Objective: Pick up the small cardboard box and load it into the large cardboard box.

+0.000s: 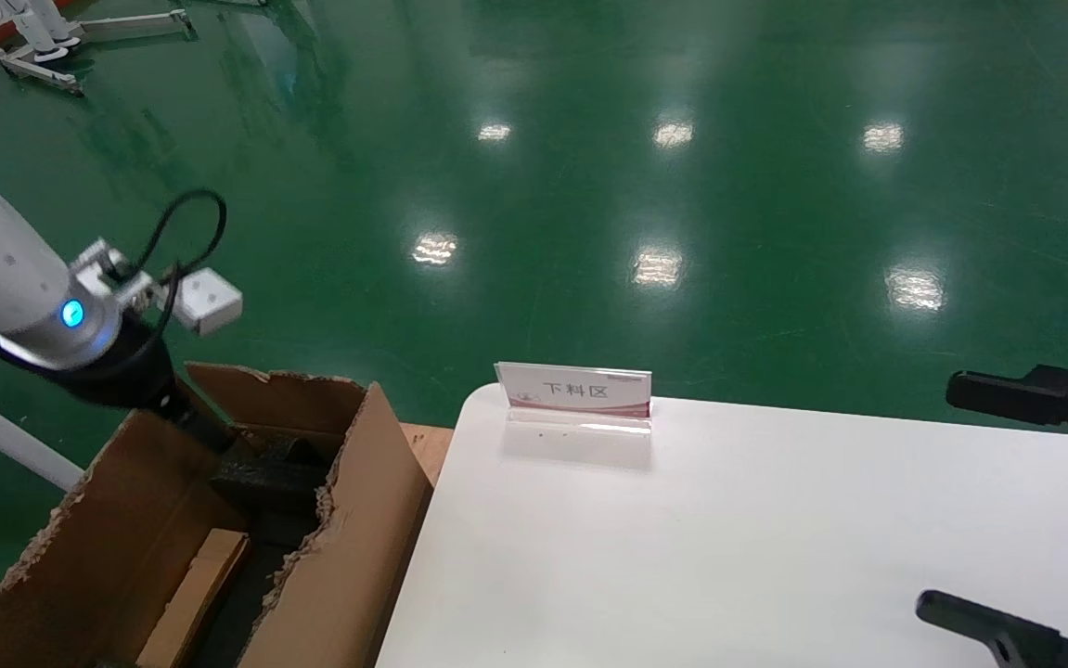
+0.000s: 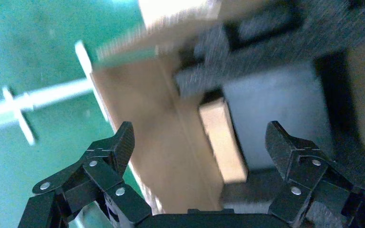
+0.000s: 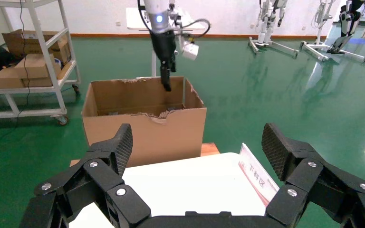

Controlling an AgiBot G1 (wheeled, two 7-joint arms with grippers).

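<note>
The large cardboard box (image 1: 357,520), brown with ragged edges, stands open on a wooden surface left of the table. Black foam (image 1: 264,478) sits at its far end. The small cardboard box (image 1: 195,594) lies on the bottom, along the inner wall farthest from the table. My left gripper (image 1: 209,434) reaches down into the carton's far end. In the left wrist view this gripper (image 2: 200,135) is open and empty, with the small cardboard box (image 2: 223,142) below it and apart from both fingers. My right gripper (image 1: 979,501) hangs open over the table's right side, holding nothing.
A white table (image 1: 728,557) carries a small sign stand (image 1: 575,394) at its far edge. A white pipe (image 1: 5,436) runs beside the carton. The right wrist view shows a shelf cart (image 3: 28,61) with cartons behind the large cardboard box (image 3: 142,128).
</note>
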